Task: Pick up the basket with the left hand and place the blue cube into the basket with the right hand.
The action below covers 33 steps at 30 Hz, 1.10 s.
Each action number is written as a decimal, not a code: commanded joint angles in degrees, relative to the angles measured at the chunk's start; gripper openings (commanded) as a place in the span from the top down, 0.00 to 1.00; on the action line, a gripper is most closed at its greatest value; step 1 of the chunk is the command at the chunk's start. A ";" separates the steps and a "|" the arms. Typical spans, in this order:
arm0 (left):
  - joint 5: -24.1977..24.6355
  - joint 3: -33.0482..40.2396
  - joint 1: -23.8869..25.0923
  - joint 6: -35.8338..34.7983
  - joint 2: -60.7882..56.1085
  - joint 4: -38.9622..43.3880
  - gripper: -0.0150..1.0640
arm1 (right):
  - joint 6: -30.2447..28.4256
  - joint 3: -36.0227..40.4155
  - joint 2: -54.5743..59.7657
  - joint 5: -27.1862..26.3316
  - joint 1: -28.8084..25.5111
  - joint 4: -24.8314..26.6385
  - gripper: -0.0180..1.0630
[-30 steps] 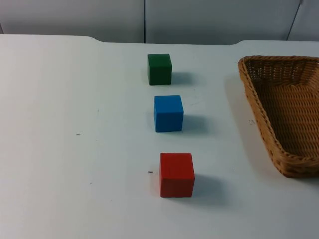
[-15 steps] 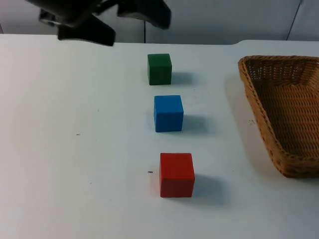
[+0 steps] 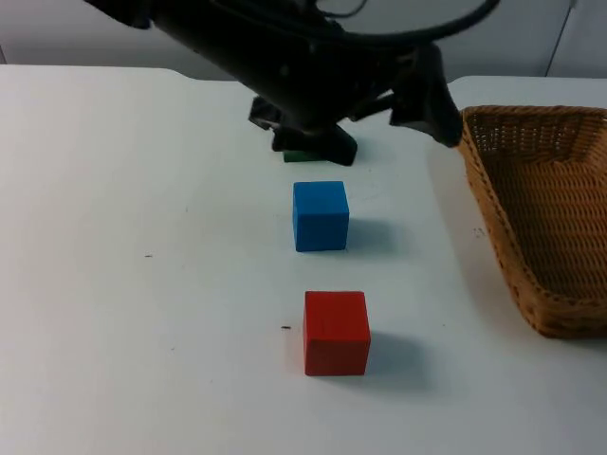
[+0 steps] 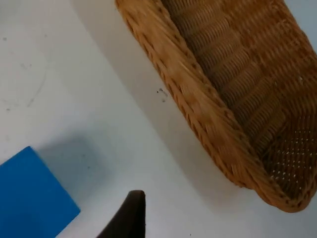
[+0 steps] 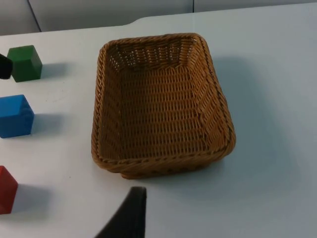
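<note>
The blue cube (image 3: pixel 321 215) sits mid-table between a red cube (image 3: pixel 336 332) and a green one. The wicker basket (image 3: pixel 488 204) rests on the table at the right. My left gripper (image 3: pixel 379 118) hangs open over the table behind the blue cube, its right finger close to the basket's far left corner; it holds nothing. In the left wrist view the blue cube (image 4: pixel 29 201) lies beside the basket's rim (image 4: pixel 198 109). The right wrist view takes in the basket (image 5: pixel 96 124) and the blue cube (image 5: pixel 15 115) beside it. My right gripper (image 5: pixel 130 218) waits off to the basket's side.
The green cube (image 5: pixel 25 63) stands behind the blue one and is mostly hidden under the left gripper in the top view. The red cube (image 5: pixel 5 191) is nearest the front. Bare white table lies left of the cubes. A grey wall ends the table.
The left arm has swung in from the upper left and moved right across the back of the table, covering the green cube and nearing the basket. The cubes and basket have not moved.
</note>
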 commanded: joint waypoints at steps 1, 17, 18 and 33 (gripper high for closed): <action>-0.13 -3.38 -1.90 -1.85 3.94 -0.37 0.06 | -0.02 0.50 -0.15 -0.51 -0.44 -0.36 0.01; 0.24 -16.75 -6.15 -6.28 16.28 1.90 0.06 | 0.09 0.50 -0.15 -0.51 -0.44 -0.36 0.01; 0.24 -16.75 -6.15 -6.28 16.28 1.90 0.06 | 0.09 0.50 -0.15 -0.51 -0.44 -0.36 0.01; -1.99 -23.35 -10.02 -13.77 22.04 5.68 0.06 | 0.08 0.50 -0.15 -0.51 -0.44 -0.36 0.01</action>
